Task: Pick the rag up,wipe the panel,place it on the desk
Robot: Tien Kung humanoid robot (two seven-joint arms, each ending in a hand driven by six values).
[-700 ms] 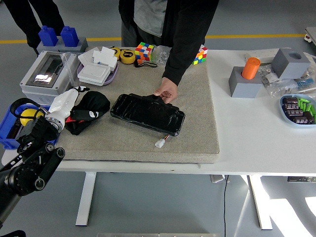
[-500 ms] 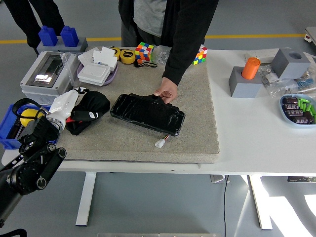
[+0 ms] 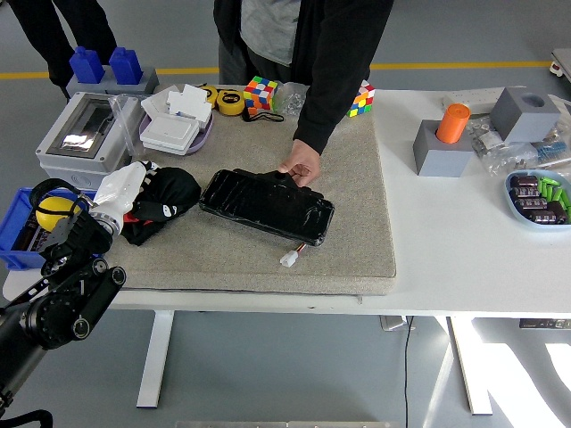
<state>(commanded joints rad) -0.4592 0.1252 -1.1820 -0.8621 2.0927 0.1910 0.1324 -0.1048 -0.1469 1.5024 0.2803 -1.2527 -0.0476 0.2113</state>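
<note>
The step in hand looks like the pickup of the rag (image 3: 163, 198), a black cloth bunched in a low heap on the left part of the grey mat (image 3: 357, 223), just left of the black panel (image 3: 266, 205). The left hand (image 3: 116, 192), pale against its black arm, reaches in from the near left and sits at the rag's left edge, touching or overlapping the cloth there; whether its fingers are spread or already pinching fabric cannot be told from this view, as they merge with the folds. To do this step well, the hand would want to gather a good fold from the top of the heap rather than a thin corner, so that the cloth comes away in a single bundle with enough hanging free to wipe with. It should lift straight up first, since the grey electrical box (image 3: 85, 134) and the tray of white parts (image 3: 176, 127) stand close on the far side and the blue bin (image 3: 22, 241) lies near on the left. A person's hand (image 3: 302, 165) rests on the panel's far edge, apparently steadying it, so the coming sweep ought to stay on the near and left part of the panel. The right arm is not visible.
</note>
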